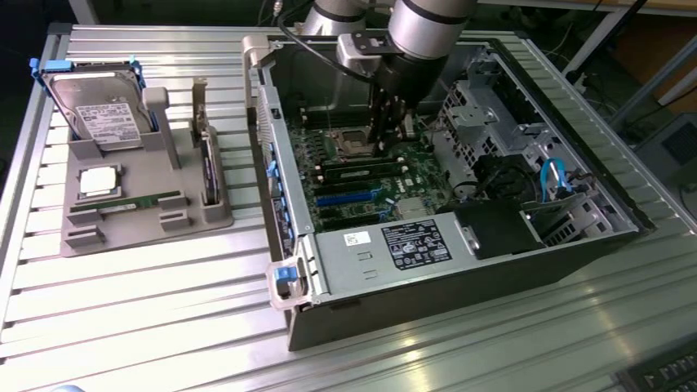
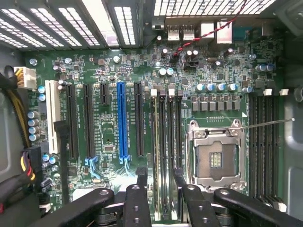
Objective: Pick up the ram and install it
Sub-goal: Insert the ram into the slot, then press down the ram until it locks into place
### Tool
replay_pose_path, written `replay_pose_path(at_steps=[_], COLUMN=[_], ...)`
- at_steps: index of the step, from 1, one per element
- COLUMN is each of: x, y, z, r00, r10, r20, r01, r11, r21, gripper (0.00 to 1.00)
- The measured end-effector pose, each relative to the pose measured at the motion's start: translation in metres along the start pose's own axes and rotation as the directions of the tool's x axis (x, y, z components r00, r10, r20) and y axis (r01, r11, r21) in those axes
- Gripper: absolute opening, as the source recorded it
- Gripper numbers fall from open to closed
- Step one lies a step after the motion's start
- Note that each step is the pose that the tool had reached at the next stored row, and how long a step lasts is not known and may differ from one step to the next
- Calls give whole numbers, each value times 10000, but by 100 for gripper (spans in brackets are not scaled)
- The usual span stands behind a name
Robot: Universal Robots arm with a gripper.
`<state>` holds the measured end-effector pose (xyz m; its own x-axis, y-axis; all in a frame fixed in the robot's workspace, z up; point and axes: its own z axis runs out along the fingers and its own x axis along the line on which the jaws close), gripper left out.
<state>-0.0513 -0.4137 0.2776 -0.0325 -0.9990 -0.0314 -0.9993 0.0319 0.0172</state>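
A long green ram stick (image 2: 156,132) stands on edge in a motherboard slot inside the open computer case (image 1: 294,269). In the exterior view the ram (image 1: 351,172) lies among the black slots just below the arm. My gripper (image 2: 159,172) is open and hovers above one end of the stick, the black fingers not yet down on either side of it. It hangs low over the motherboard in the exterior view, gripper (image 1: 384,149) pointing down. Another green stick (image 1: 136,202) lies in the grey fixture (image 1: 77,233) outside the case.
An open processor socket (image 2: 215,158) sits right beside the slots, and a blue card slot (image 2: 122,123) on the other side. The fixture holds a hard drive (image 1: 104,114), a square silver chip (image 1: 98,180) and an upright dark card (image 1: 205,163). Case walls and the power supply (image 1: 403,245) hem the arm in.
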Motion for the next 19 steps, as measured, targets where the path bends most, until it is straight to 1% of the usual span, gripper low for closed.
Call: replay_pose_path(at_steps=[16,17,18,19], x=[0,0,0,0], y=[0,0,0,0], z=[-1,-1,-1,-1], r00=[10000,10000,10000,10000], r10=[0,1,0,0], r20=[0,0,0,0], r01=[0,-1,0,0], r11=[10000,10000,10000,10000], r21=[0,0,0,0], gripper=[33,32,19,13])
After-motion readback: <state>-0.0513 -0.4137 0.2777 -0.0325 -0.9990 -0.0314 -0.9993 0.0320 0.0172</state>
